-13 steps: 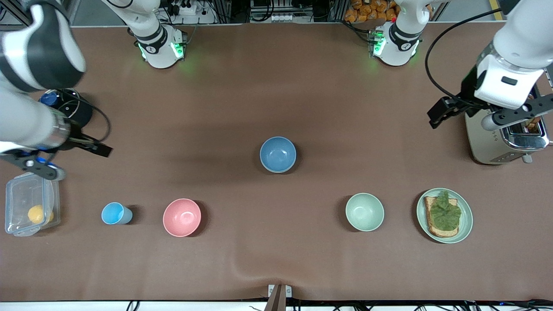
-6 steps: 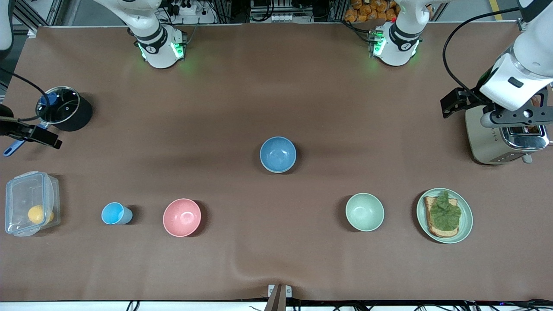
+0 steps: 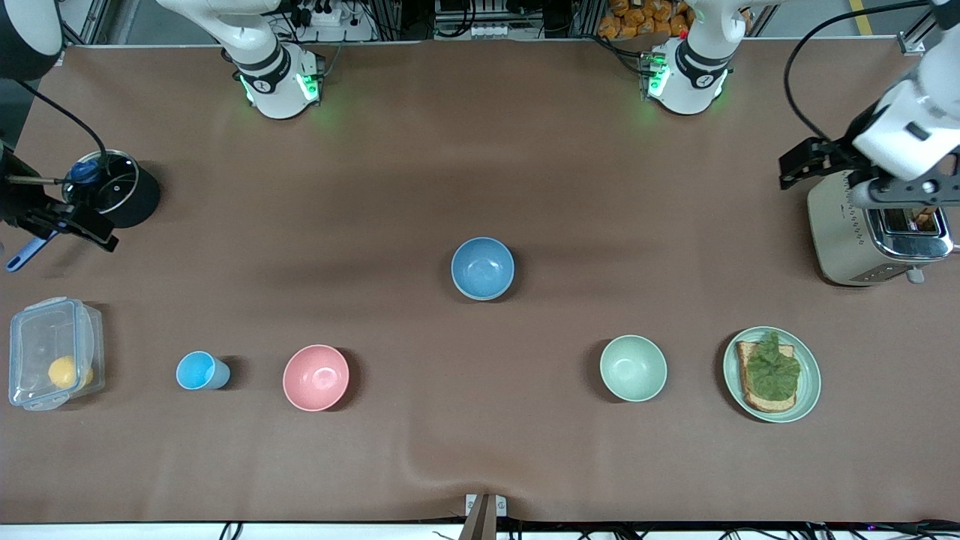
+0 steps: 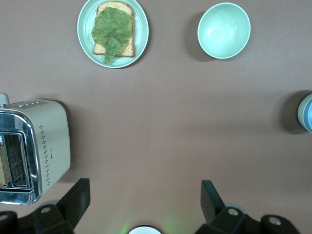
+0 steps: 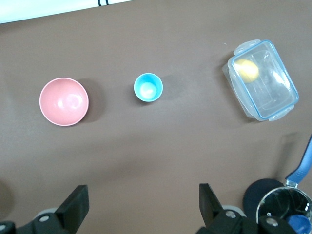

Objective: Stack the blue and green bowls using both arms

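The blue bowl stands upright and empty mid-table; its edge shows in the left wrist view. The green bowl stands apart from it, nearer the front camera and toward the left arm's end; it also shows in the left wrist view. My left gripper is high over the toaster, far from both bowls; the left wrist view shows it open and empty. My right gripper is high beside the black pot at the right arm's end; the right wrist view shows it open and empty.
A toaster and a pale green plate with toast and lettuce sit at the left arm's end. A pink bowl, light-blue cup, clear box holding a lemon, and black pot sit toward the right arm's end.
Both arms have drawn outward toward their own ends of the table. The right arm still partly covers the pot. The bowls have not moved.
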{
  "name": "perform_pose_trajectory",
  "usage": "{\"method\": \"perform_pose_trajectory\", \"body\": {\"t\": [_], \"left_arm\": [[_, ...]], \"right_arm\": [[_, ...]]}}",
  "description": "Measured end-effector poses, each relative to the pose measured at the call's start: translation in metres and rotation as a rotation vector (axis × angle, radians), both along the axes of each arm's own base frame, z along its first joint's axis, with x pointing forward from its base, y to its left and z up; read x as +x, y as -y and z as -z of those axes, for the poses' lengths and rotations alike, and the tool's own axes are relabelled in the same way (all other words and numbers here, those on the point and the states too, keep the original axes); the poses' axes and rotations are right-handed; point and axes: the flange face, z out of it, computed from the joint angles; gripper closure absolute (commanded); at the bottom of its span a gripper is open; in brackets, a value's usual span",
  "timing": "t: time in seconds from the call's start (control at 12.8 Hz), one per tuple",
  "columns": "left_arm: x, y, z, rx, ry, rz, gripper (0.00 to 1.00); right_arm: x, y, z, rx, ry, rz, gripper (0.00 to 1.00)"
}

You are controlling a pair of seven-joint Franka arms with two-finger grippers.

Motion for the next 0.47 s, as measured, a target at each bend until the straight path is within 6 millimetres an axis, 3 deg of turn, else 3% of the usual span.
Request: {"method": "perform_pose_trajectory", "body": {"t": [0.47], "left_arm": [[0.0009, -0.0034, -0.0083, -0.003, 0.042, -0.003, 0.0]], "right_arm": [[-0.0093, 0.0088, -0.0026, -0.001, -0.019, 0.009, 0.0]]}}
